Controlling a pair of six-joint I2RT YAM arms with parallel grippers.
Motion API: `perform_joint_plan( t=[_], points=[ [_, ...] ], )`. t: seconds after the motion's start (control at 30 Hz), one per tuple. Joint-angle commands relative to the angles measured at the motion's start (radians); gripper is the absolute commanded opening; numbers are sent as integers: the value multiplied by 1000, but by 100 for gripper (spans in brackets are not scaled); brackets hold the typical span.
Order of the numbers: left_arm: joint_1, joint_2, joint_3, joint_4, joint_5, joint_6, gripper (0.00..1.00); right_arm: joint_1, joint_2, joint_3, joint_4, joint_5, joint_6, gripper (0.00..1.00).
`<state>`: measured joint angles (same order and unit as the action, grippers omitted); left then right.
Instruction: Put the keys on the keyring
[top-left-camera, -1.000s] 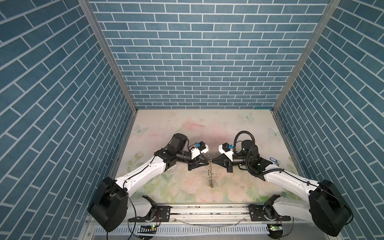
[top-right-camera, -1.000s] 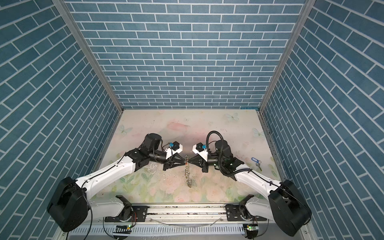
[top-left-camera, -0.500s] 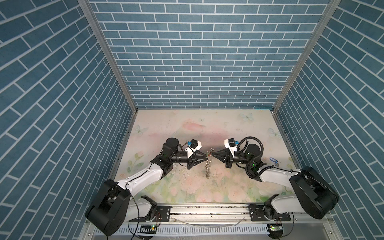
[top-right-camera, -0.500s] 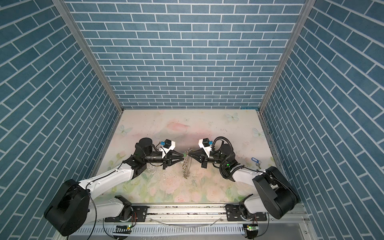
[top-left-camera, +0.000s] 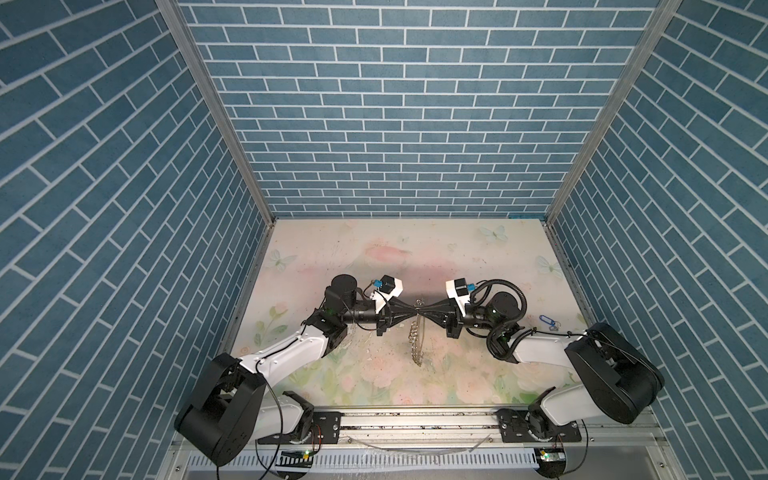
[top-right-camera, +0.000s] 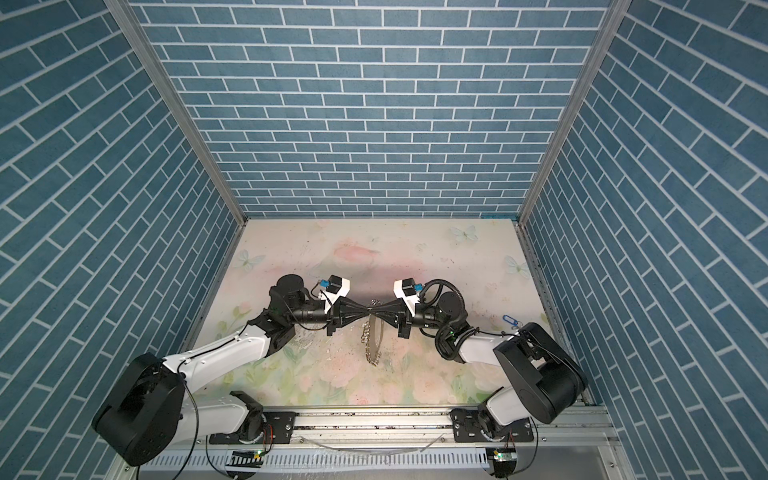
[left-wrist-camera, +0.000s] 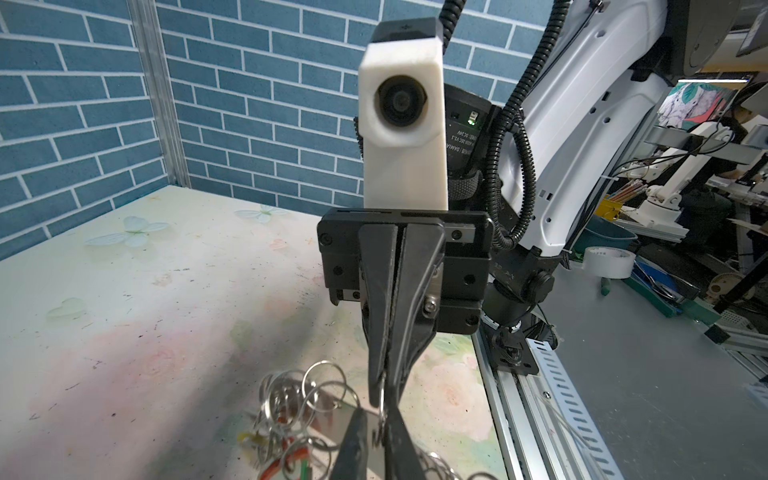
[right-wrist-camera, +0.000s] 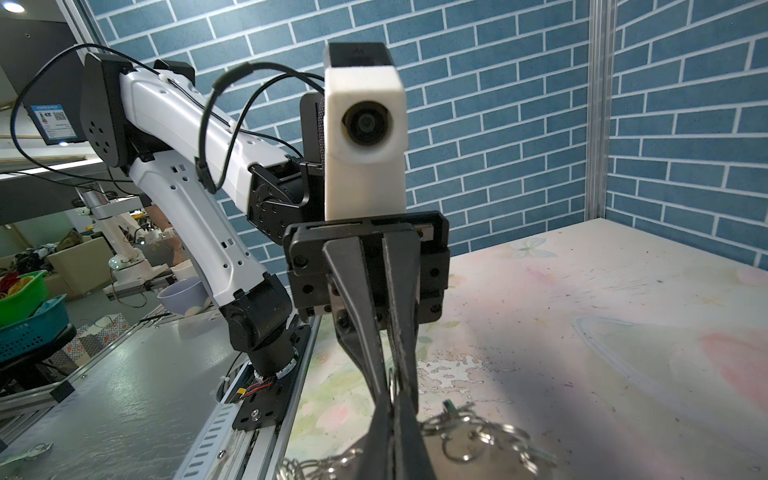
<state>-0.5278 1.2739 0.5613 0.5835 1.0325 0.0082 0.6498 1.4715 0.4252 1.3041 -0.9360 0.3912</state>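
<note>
**Mid-table: left gripper (top-left-camera: 414, 314), keyring (top-left-camera: 417, 343), right gripper (top-left-camera: 422, 314), tip to tip**

From the left of both top views, the left arm reaches inward over the floral table (top-left-camera: 374, 249) with its gripper level and pointing right. Its jaws are drawn nearly together. In the right wrist view its fingers (right-wrist-camera: 355, 316) taper to a point that pinches the thin wire of the hoop.

At the centre, the keyring hangs straight down from where the two tips meet, a strand of small silver split rings (top-right-camera: 371, 345). The left wrist view shows the rings bunched below the tips (left-wrist-camera: 307, 395). Among them are keys (left-wrist-camera: 297, 455) with orange, green and yellow tags. Whether the lowest rings rest on the table cannot be told.

To the right, the right gripper (top-right-camera: 373, 311) mirrors the left, level and pointing back at it. It is fully closed, and in the left wrist view its fingers (left-wrist-camera: 415, 291) nip the same wire just beside the left tips.

Farther right, a blue key (top-left-camera: 547, 330) lies flat on the table. It is beside the right arm and well apart from the keyring.
</note>
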Motion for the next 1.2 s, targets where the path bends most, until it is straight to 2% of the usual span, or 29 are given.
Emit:
perform_joint_plan(
  t=[0.0, 0.13, 0.23, 0.3, 0.37, 0.4, 0.43, 0.5, 0.6, 0.8, 1.17],
  points=[
    [4, 13, -1, 32, 32, -20, 7, 8, 3, 4, 93, -17, 35, 0],
    [4, 16, 12, 9, 41, -22, 0, 10, 4, 10, 92, -21, 35, 0],
    [3, 12, 26, -27, 42, -18, 0, 10, 3, 13, 72, -27, 24, 0],
    [3, 0, 42, -83, 33, 5, 0, 7, -21, 14, -7, -28, -20, 2],
    [-7, -19, 85, -249, -13, 100, 0, 0, -87, 25, -201, -17, -121, 15],
    [-21, -28, 126, -394, -56, 191, 0, -2, -135, 46, -375, -7, -211, 19],
    [-39, -34, 164, -517, -103, 264, 0, -2, -190, 85, -599, 19, -342, 21],
    [-56, -15, 225, -646, -131, 335, 0, 1, -253, 148, -925, 64, -513, 23],
    [-64, 20, 304, -789, -136, 406, 0, -1, -296, 204, -1144, 98, -631, 24],
    [-89, 64, 389, -953, -153, 506, 0, -1, -286, 229, -1160, 79, -626, 22],
    [-98, 100, 400, -984, -136, 528, 0, 8, -237, 238, -1134, -16, -589, 19]
  ],
)
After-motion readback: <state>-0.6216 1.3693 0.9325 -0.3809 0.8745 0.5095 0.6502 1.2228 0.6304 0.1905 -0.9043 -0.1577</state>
